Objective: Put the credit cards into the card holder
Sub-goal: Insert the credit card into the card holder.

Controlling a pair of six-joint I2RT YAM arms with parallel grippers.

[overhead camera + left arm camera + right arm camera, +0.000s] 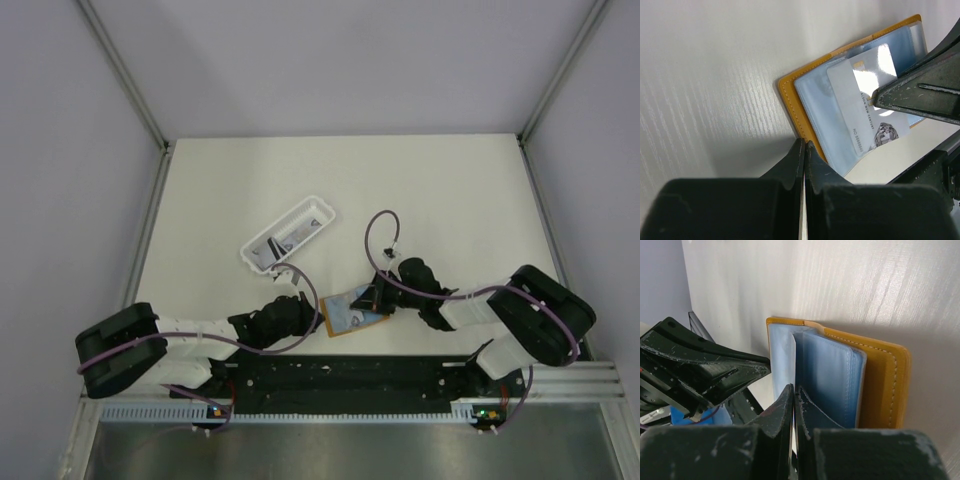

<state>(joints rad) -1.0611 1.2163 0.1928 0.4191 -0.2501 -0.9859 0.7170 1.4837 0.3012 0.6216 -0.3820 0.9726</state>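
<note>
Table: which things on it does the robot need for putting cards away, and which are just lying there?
Needed for the job:
card holder, lying open
credit card, on its clear sleeve
left gripper and right gripper
white tray, with more credit cards inside

Just lying there:
nothing

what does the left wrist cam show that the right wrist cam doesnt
Only the left wrist view: a white credit card with printed lettering, lying on the open card holder, with the tip of the right hand over its edge.

Only the right wrist view: one blue sleeve standing up off the holder, and a lilac wall at the far left.

Both: the orange holder lying open on the white table, with the right hand and the left hand both shut and close over it.
</note>
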